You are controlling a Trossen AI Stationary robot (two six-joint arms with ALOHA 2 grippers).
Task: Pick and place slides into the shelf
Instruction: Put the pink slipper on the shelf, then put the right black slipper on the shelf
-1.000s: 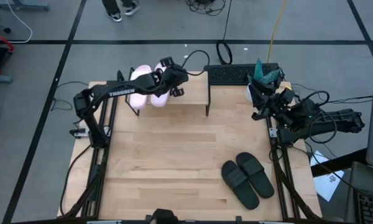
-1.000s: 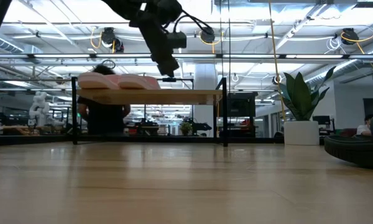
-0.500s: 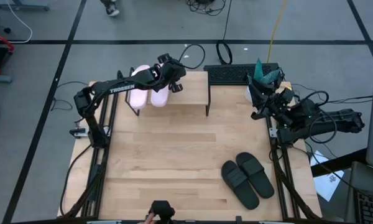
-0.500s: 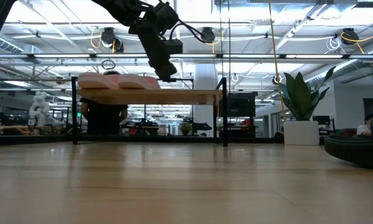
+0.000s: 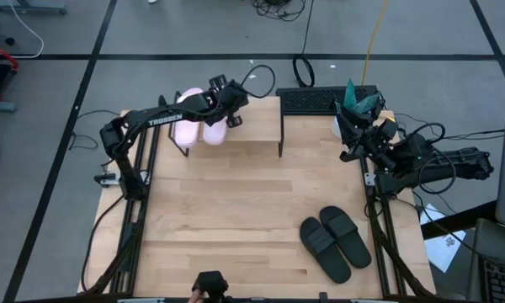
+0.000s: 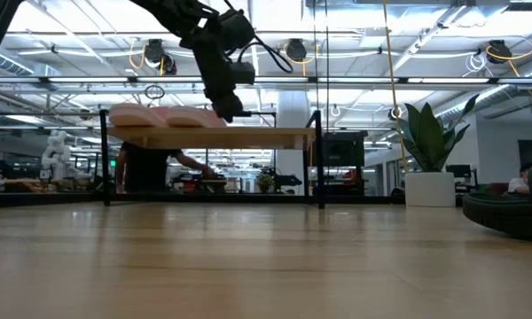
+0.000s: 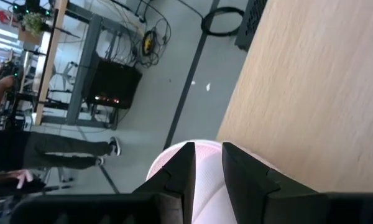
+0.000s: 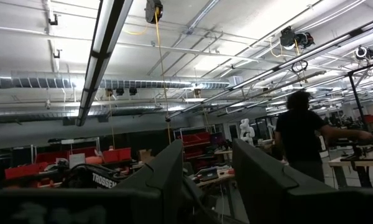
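Note:
Two pale pink slides (image 5: 200,128) lie side by side, soles down, on the left end of the shelf (image 5: 257,126), also seen as the pale pink slides (image 6: 164,115) on the shelf (image 6: 248,136). The black pair (image 5: 335,240) lies on the tabletop near the right near corner. My left gripper (image 5: 223,112) points down at the far end of the right pink slide (image 7: 202,186), its fingers a narrow gap apart. My right gripper (image 5: 347,128) waits open at the table's right edge, raised and pointing into the room (image 8: 208,162). My left gripper (image 7: 208,155) comes from above at the right pink slide's rounded end (image 7: 174,158), which shows around and between its fingertips. In the low view its tip (image 6: 222,111) overlaps that end. I cannot tell whether it touches the slide.
The shelf's right half (image 7: 311,93) is bare wood. A keyboard (image 5: 324,99) and a potted plant (image 5: 362,97) sit behind the far right corner. A dark object (image 5: 209,284) is at the near edge. A person (image 6: 151,168) stands behind the shelf.
My left gripper has moved along the shelf toward the table's left and down a little, from just right of the right pink slide's end to over it. The right arm has kept still.

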